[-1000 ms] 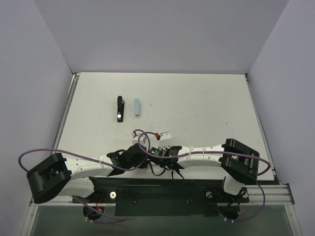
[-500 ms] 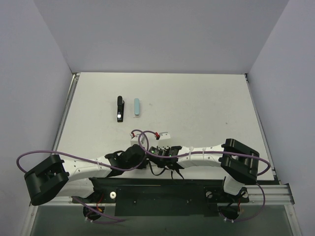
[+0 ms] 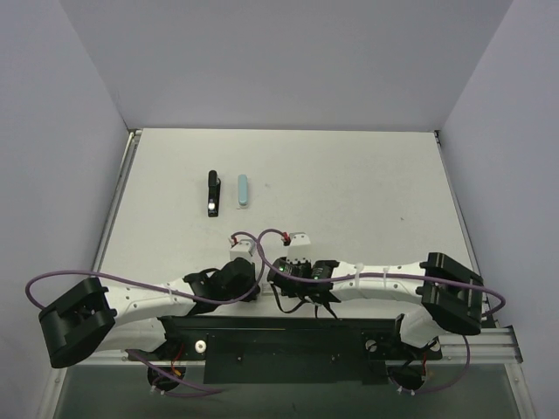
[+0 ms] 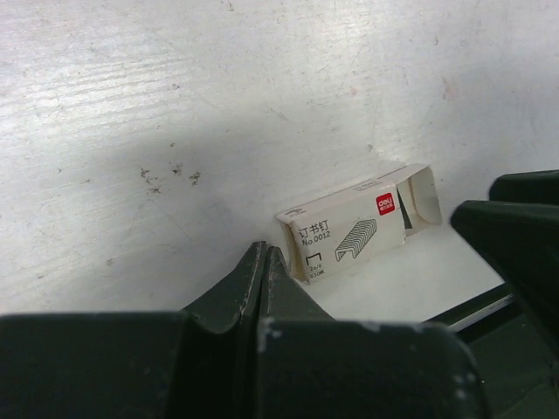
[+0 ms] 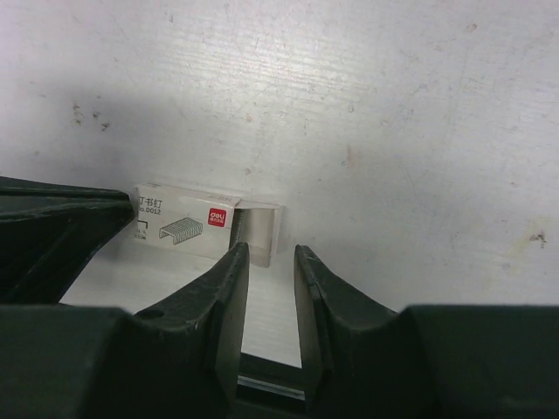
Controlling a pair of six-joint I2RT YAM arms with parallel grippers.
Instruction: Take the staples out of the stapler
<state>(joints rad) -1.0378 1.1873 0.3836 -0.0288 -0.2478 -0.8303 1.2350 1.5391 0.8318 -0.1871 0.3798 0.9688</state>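
Stapler (image 3: 211, 193): one, black, lying on the desk (image 3: 367, 192) ahead and to the left of both arms, well apart from them, long axis running near-to-far. The left arm looks nearer. Left pincer (image 4: 265, 262) has its fingers together and empty; right pincer (image 5: 271, 262) is slightly apart and empty. One pale blue oblong piece (image 3: 243, 190) lies just beside the stapler, parallel to it. One staple box (image 4: 354, 234) sits just before the tips.
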